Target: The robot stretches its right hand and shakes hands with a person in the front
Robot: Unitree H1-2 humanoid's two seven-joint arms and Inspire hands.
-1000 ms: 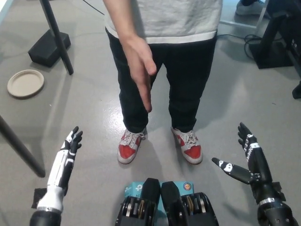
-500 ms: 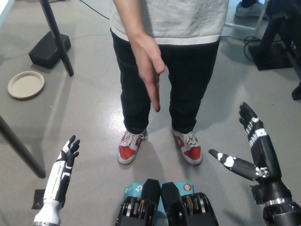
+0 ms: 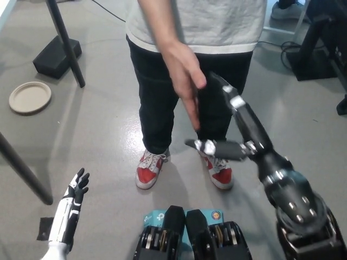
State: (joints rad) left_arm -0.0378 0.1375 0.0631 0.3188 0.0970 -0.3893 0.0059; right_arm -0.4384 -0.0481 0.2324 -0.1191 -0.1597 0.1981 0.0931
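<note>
A person in a grey shirt and black trousers (image 3: 162, 103) stands right in front of me. The person's hand (image 3: 186, 76) reaches down toward me, fingers straight and pointing down. My black right hand (image 3: 238, 124) is raised and stretched forward, open, its fingers just right of the person's hand and a small gap apart from it. Whether they touch I cannot tell. My white left hand (image 3: 73, 197) rests low at the lower left, open, holding nothing.
A round beige plate (image 3: 30, 97) lies on the grey floor at left. A black stand base (image 3: 57, 54) with a slanted pole is behind it. Another dark leg (image 3: 21, 170) crosses the left edge. Black equipment (image 3: 320, 43) stands at the far right.
My right hand has swung up and leftward from the lower right to beside the person's hand. The person's hand has come a little lower and nearer. My left hand has sunk slightly.
</note>
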